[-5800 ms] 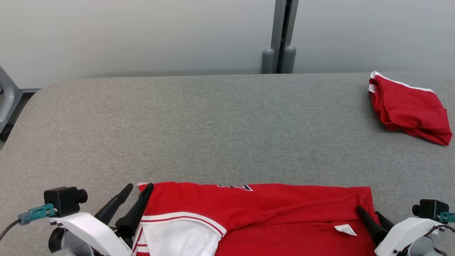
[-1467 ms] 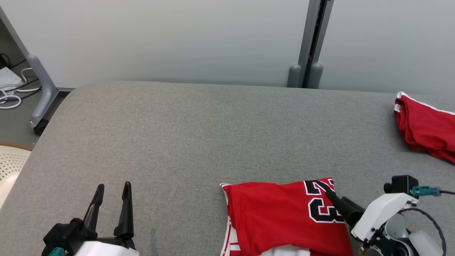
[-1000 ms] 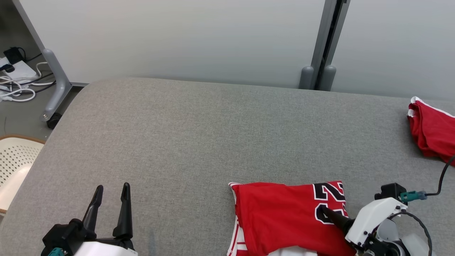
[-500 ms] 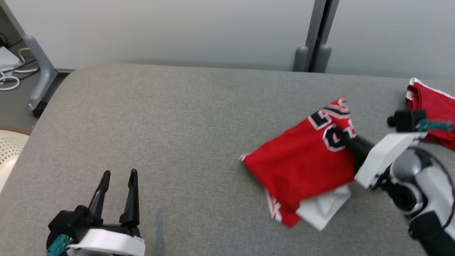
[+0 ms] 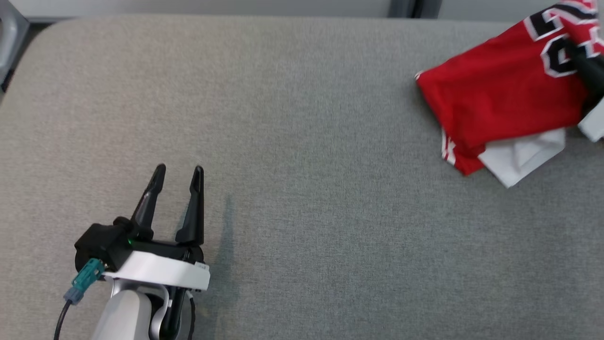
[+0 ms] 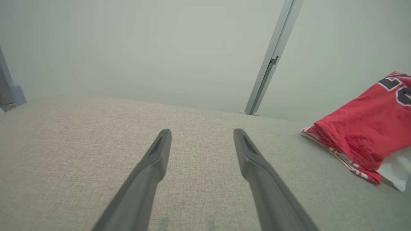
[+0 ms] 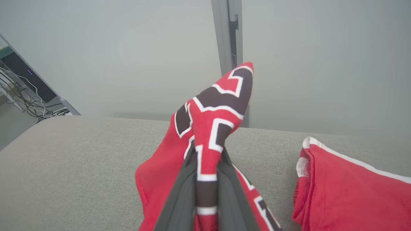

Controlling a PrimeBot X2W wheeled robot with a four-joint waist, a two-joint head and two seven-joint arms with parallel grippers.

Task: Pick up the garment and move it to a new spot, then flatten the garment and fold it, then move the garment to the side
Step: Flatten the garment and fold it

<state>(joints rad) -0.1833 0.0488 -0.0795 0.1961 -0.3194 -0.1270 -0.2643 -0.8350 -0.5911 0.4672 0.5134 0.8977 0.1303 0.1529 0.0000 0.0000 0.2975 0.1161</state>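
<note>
The right gripper (image 7: 207,150) was clamped on a raised corner of the folded red jersey (image 5: 500,99), at the table's (image 5: 302,141) far right beside another red garment (image 7: 346,192). The left gripper (image 5: 179,168) stood wide and empty, near left.

Two garments: numbered jersey (image 5: 500,99), red bundle (image 7: 346,192); two grippers: left gripper (image 5: 179,168), right gripper (image 7: 207,160); one table (image 5: 302,141).

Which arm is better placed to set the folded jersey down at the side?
Right. The right end effector is shut on the jersey at its numbered corner, beside the other red garment. The left end effector stands open and empty over the table, well apart from the jersey.
</note>
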